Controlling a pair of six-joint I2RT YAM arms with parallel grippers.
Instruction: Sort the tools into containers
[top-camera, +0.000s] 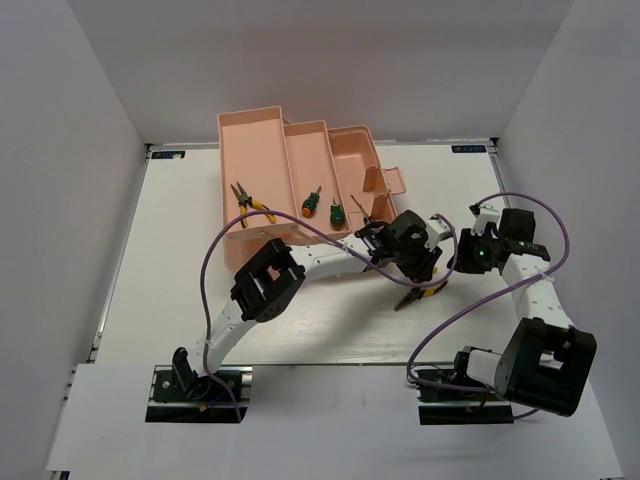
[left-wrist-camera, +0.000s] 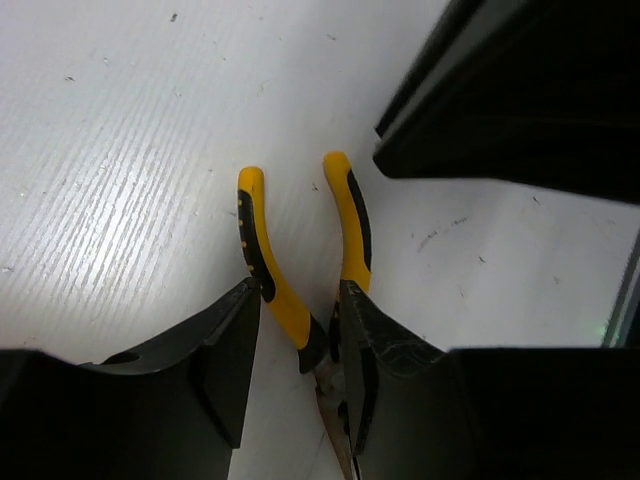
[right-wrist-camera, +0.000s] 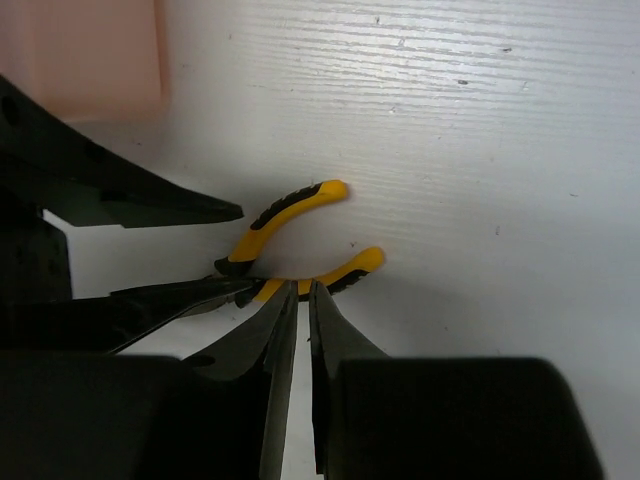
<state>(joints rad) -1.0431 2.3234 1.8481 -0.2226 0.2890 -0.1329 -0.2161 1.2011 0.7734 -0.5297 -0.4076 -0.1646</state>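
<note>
One pair of yellow-and-black pliers (top-camera: 418, 295) lies on the white table in front of the salmon-pink toolbox (top-camera: 300, 150). My left gripper (top-camera: 408, 272) is open and straddles the pliers (left-wrist-camera: 270, 270) at the pivot. Its right finger (left-wrist-camera: 385, 350) touches the head and the left finger stands apart. My right gripper (top-camera: 446, 268) is shut to a thin slit, its tips (right-wrist-camera: 300, 288) well above the handles of the pliers (right-wrist-camera: 350, 270). The other pliers (top-camera: 250, 203) lie in the left tray. Two stubby green screwdrivers (top-camera: 312, 202) (top-camera: 337, 212) and a thin dark screwdriver (top-camera: 360, 212) lie further right.
The toolbox stands open at the back middle, its stepped trays side by side. Both arms crowd together over the right middle of the table. Purple cables (top-camera: 215, 250) loop over both arms. Grey walls close in the table at left, right and back.
</note>
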